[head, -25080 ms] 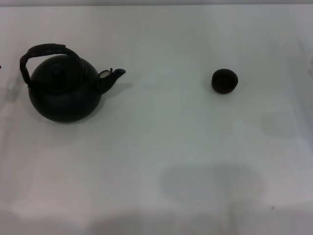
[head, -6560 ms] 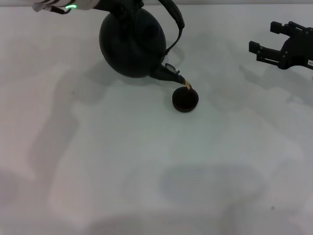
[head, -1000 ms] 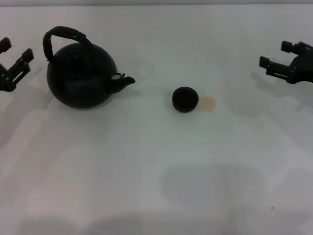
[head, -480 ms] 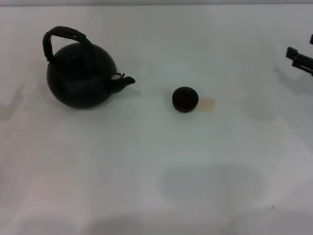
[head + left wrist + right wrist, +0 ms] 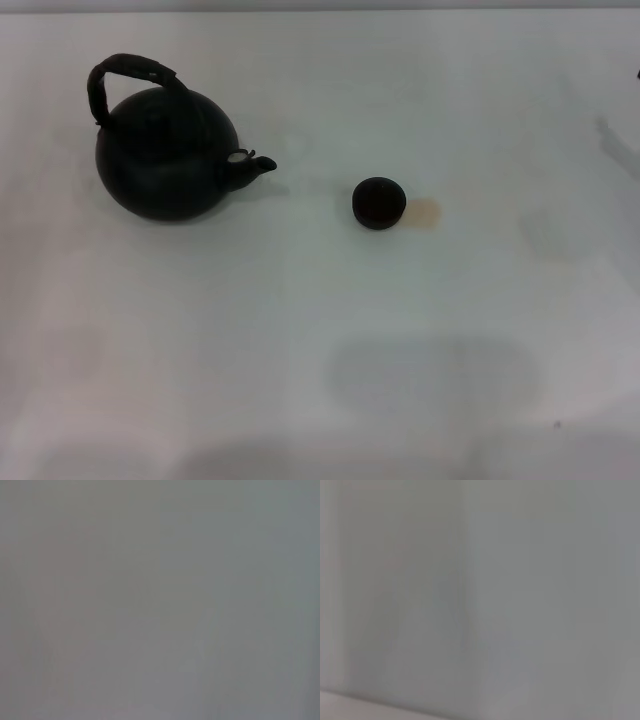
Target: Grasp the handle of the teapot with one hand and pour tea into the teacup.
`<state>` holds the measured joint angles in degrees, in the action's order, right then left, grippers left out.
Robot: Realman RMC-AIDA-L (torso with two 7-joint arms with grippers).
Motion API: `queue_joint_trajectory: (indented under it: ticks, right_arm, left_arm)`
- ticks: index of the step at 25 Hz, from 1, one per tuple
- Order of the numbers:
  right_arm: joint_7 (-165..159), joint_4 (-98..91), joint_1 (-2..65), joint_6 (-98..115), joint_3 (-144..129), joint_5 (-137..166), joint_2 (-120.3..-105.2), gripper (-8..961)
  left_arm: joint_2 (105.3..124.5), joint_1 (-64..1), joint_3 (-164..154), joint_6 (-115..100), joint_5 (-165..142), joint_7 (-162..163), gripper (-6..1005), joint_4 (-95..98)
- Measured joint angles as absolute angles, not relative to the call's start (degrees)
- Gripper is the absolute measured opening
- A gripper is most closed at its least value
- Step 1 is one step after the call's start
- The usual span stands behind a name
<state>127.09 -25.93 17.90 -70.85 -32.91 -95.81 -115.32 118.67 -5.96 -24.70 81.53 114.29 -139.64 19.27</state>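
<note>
Grippers: neither shows in any view, so their state cannot be told | teapot (image 5: pixel 165 160): upright on the white table (image 5: pixel 320 340), left side, handle (image 5: pixel 128 74) arched over the lid, spout toward the teacup | teacup (image 5: pixel 379 202): centre, well apart from the pot (a pale amber stain (image 5: pixel 427 211) just beside it)

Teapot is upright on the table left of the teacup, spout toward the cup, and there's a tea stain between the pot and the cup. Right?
Not quite. In the head view the tea stain lies on the far side of the teacup from the teapot, not between them. The rest holds: the teapot stands upright on the table, left of the teacup, spout toward it.
</note>
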Motion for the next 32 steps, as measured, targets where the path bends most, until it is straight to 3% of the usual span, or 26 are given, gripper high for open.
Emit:
queue_joint_trajectory:
  ticks: [13,23,32]
  right_arm:
    - [139.9,-18.7,17.4,-74.5,-32.7,-105.2,-115.10,845]
    - [147.7,-11.4,18.0,-73.7,-28.7,-107.4,-115.36,845]
    - [149.4,-9.1,18.0,-71.8,-26.7,-107.9,-115.40,845]
  left_arm:
    - [118.31,-6.5,-24.4,77.9,111.4,-139.3,853,16.4]
    - [115.50,-7.1,-24.3,80.3,107.7,-138.1,851,17.0]
    - [117.19,-5.7,-19.9,80.8,108.2,-139.5,851,19.1]
